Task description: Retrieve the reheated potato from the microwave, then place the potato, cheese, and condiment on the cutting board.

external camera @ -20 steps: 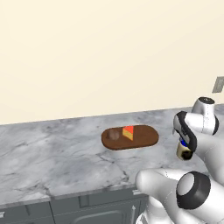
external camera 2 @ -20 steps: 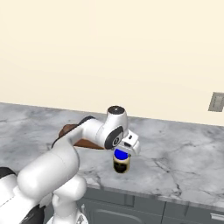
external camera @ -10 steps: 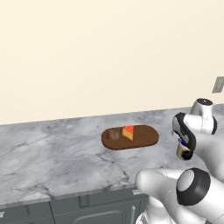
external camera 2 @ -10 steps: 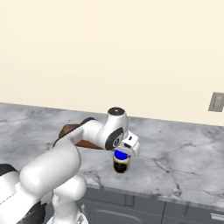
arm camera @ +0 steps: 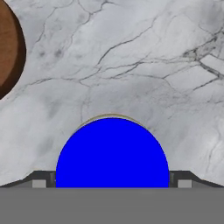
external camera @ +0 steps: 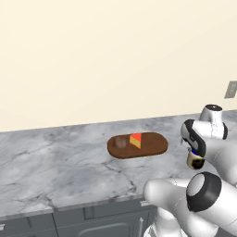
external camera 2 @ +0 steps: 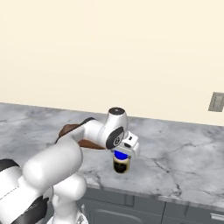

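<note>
The dark brown oval cutting board (external camera: 155,146) lies on the grey marble counter with the potato (external camera: 120,142) and the orange cheese (external camera: 135,140) wedge side by side on its left half. Right of the board stands the condiment (external camera: 195,161), a beige bottle with a blue cap (arm camera: 112,153). My gripper (external camera 2: 121,155) hangs straight over the condiment (external camera 2: 121,163), closed on the cap, with one dark fingertip (arm camera: 41,180) pressed against each side of it. The board's edge (arm camera: 8,48) shows at the hand view's upper left. The microwave is out of view.
Bare marble counter (external camera: 55,166) stretches left of the board and right of the bottle (external camera 2: 183,153). The counter's front edge with grey drawer fronts (external camera: 92,217) runs below. A grey wall outlet (external camera 2: 216,102) sits on the cream wall at right.
</note>
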{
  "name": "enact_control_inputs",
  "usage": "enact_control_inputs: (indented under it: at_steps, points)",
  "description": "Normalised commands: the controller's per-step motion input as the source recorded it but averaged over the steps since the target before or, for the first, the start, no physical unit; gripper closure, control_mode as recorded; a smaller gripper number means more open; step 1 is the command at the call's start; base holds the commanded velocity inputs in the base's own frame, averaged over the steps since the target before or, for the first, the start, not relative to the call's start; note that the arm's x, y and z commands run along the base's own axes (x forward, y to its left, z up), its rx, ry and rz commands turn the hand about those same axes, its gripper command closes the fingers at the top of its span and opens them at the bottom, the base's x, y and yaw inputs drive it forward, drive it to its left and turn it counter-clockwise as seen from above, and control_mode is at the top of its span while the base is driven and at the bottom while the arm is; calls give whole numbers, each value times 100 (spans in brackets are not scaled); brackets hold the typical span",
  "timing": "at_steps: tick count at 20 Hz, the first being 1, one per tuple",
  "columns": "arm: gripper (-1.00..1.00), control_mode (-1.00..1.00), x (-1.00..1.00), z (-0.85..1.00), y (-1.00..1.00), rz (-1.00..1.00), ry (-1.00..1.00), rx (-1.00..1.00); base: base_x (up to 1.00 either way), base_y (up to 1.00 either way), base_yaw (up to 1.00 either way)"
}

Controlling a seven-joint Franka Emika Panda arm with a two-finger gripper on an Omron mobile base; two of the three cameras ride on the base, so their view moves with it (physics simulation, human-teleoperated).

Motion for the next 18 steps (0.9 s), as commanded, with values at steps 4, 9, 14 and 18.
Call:
enact_control_inputs:
  at_steps: [4,9,14,18]
  points:
    - [-100,-100,1,-8,-3,1,2,0,0,0,0]
    - [-100,-100,0,-25,0,2,0,1,0,0,0]
    - [-100,-100,-1,-36,2,2,0,2,0,0,0]
    - [100,-100,-18,-51,20,3,0,0,0,0,0]
